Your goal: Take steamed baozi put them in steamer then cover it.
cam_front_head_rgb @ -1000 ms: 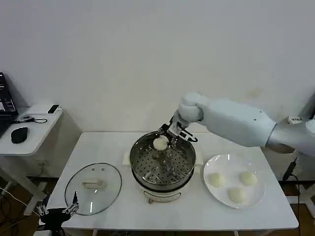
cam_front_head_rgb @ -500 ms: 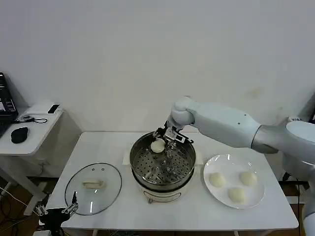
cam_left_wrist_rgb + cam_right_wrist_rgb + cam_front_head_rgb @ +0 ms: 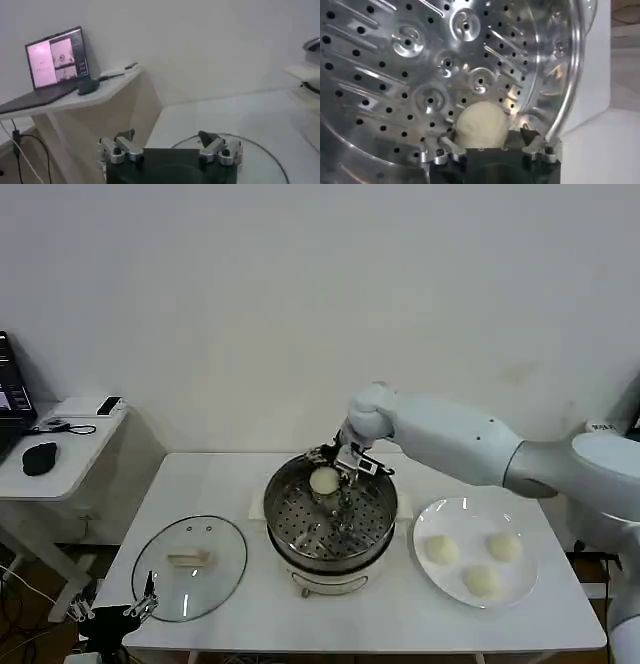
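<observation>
At the far left, the left gripper point(image 3: 140, 608) waits raised at the front edge of the counter point(image 3: 200, 479), just beside the cover point(image 3: 189, 567); its fingers point(image 3: 207, 138) are spread apart and hold nothing. The cover, a glass lid with a pale handle, lies flat on the counter, well apart from the pot's mouth.

In the middle stands the steamer point(image 3: 331, 517), open, its perforated floor bare apart from what the arm brings. The right gripper point(image 3: 331, 467) reaches in over the far rim, its fingers open around one steamed baozi point(image 3: 481, 125) low inside the basket near the wall; the bun already rests on the floor.

To the right, a white plate point(image 3: 478, 566) carries the other three buns point(image 3: 481, 581).

So the work looks barely begun: the first bun is placed and just released, three remain to be carried over, and covering comes last.
</observation>
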Robot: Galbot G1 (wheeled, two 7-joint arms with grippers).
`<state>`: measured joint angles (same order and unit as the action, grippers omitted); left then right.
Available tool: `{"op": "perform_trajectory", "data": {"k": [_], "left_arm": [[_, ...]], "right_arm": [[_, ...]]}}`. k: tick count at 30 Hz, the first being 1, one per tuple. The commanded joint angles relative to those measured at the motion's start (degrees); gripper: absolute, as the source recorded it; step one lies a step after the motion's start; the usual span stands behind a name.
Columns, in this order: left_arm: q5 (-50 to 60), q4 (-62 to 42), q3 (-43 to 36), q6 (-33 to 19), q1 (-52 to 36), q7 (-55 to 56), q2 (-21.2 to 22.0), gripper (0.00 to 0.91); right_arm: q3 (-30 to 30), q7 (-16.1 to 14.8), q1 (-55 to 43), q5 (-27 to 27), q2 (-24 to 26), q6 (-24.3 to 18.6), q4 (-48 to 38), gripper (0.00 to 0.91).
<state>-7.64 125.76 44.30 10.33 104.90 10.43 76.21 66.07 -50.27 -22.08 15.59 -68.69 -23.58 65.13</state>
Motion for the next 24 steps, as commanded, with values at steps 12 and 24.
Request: {"op": "perform_trajectory", "data": {"k": [12, 24], "left_arm": [[-0.6, 1.9, -0.3, 0.9, -0.7, -0.2, -1.3, 0.907], [-1.2, 2.9, -2.0, 2.4, -3.6, -0.7, -3.6, 0.907]], "right_arm": [[1.1, -4.4, -12.8, -16.1, 22.7, 18.7, 22.5, 0.907], [4.7, -6.3, -13.9, -18.0, 44.5, 31.9, 33.2, 0.907]]}}
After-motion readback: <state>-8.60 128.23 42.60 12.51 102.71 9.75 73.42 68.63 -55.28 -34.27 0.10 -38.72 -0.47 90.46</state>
